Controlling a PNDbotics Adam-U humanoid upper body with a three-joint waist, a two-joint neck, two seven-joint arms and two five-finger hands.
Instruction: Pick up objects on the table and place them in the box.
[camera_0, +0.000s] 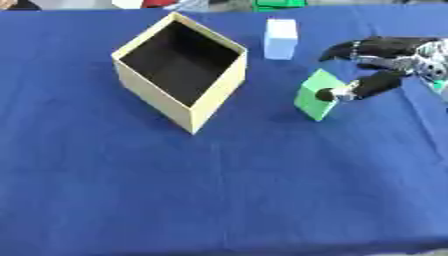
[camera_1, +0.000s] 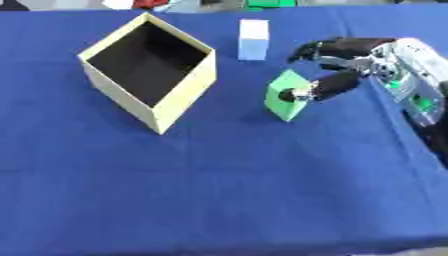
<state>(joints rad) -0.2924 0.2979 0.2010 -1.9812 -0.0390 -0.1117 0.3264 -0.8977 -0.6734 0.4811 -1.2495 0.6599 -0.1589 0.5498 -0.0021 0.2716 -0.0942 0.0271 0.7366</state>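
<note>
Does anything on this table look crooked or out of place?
Yes. The green block stands turned cornerwise, with the right hand touching it. The open box sits turned cornerwise. The pale block stands upright. Nothing looks spilled or damaged.

Test bench: blue-clothed table (camera_0: 219, 190), plain box (camera_0: 210, 107).

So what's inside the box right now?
Nothing that shows: the box is open-topped, its interior dark, with no object visible. The near walls hide part of the floor. The green block and the white block are both outside on the cloth.
</note>
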